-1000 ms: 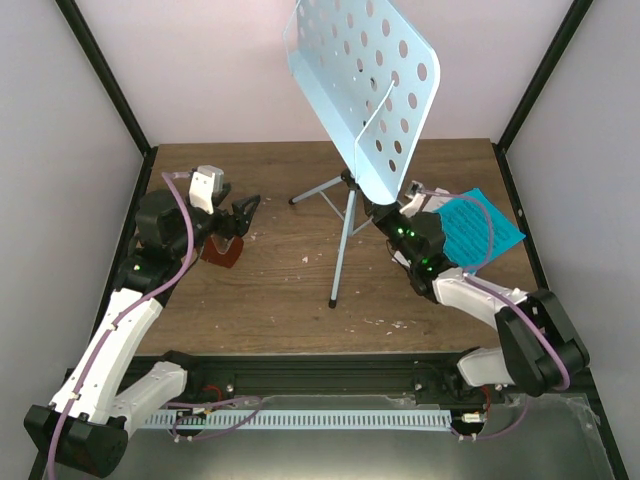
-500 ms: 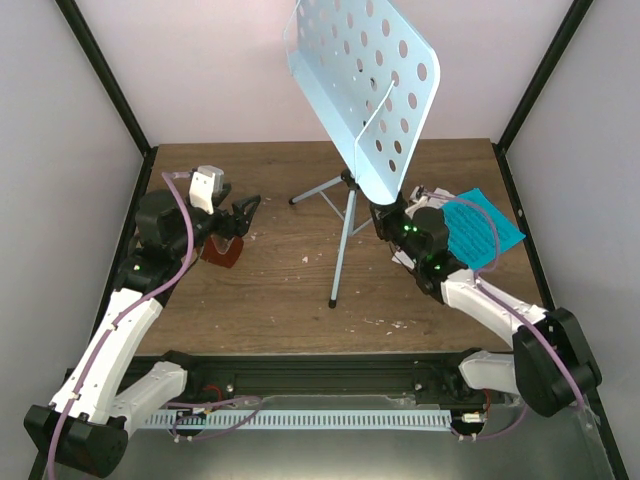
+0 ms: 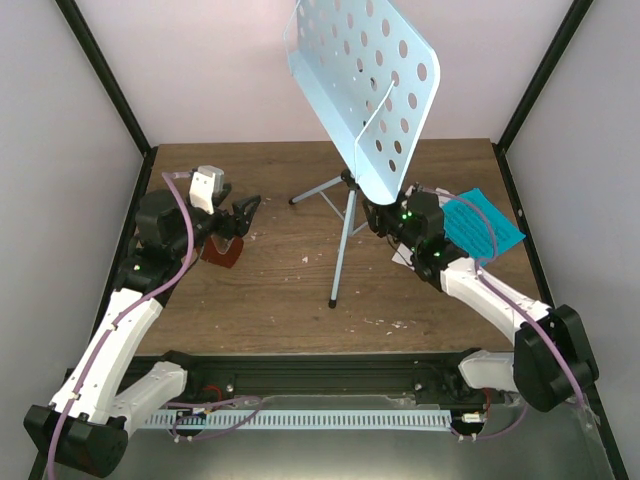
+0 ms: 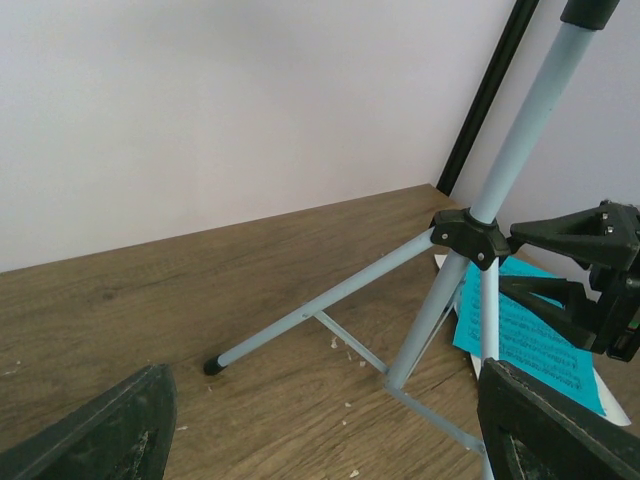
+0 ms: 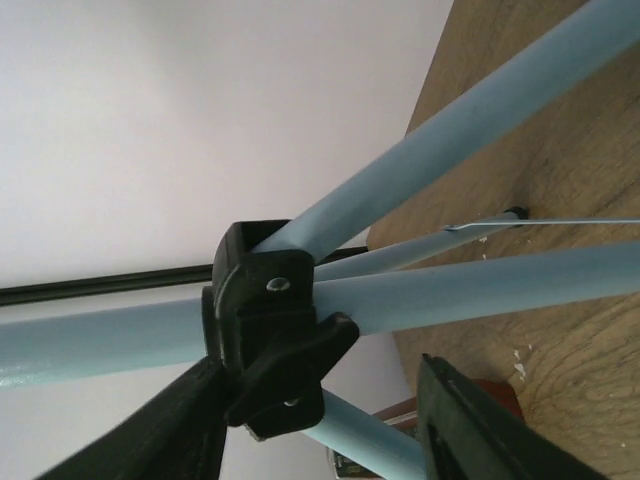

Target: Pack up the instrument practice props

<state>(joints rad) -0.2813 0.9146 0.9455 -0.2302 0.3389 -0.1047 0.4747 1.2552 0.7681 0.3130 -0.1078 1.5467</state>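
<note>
3 smooth tripod tubes [image 5: 450, 290] meet black plastic hub [image 5: 262, 300]; music stand [image 3: 335, 95] perforated.

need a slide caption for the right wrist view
Open right gripper brackets the black leg collar of the pale blue music stand.

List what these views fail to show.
- Metronome: top view, mostly hidden under the left tool.
- Sheet music: print too small to read; the right arm covers part, top view.
- Stand: top cut off by the upper edge, top view.
- Right tool: right wrist view, too close to tell whether fingers touch the hub.
</note>
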